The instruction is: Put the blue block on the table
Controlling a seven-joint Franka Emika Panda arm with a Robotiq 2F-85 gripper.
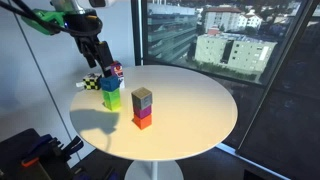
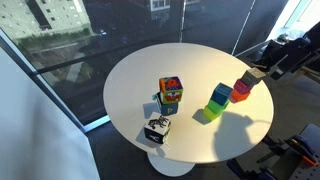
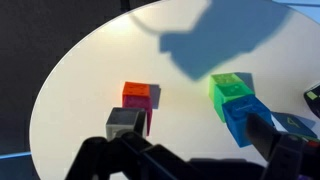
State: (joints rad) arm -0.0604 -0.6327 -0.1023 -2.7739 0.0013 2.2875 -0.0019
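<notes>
The blue block (image 3: 243, 118) sits on top of a lime-green cube (image 3: 229, 88) near the edge of the round white table (image 3: 95, 60). In an exterior view the blue block (image 1: 109, 85) is the top of that short stack (image 1: 111, 99). My gripper (image 3: 195, 142) is open and empty. Its right finger is close beside the blue block, and its left finger is near a grey-topped stack. In the exterior view the gripper (image 1: 97, 54) hangs just above and in front of the blue block.
A second stack, a grey cube (image 3: 124, 122) over a purplish cube with an orange cube (image 3: 138, 95) at the bottom, stands on the table (image 1: 142, 108). A multicoloured cube (image 2: 170, 92) and a black-and-white checkered object (image 2: 156, 130) lie near the table's rim. Windows stand behind.
</notes>
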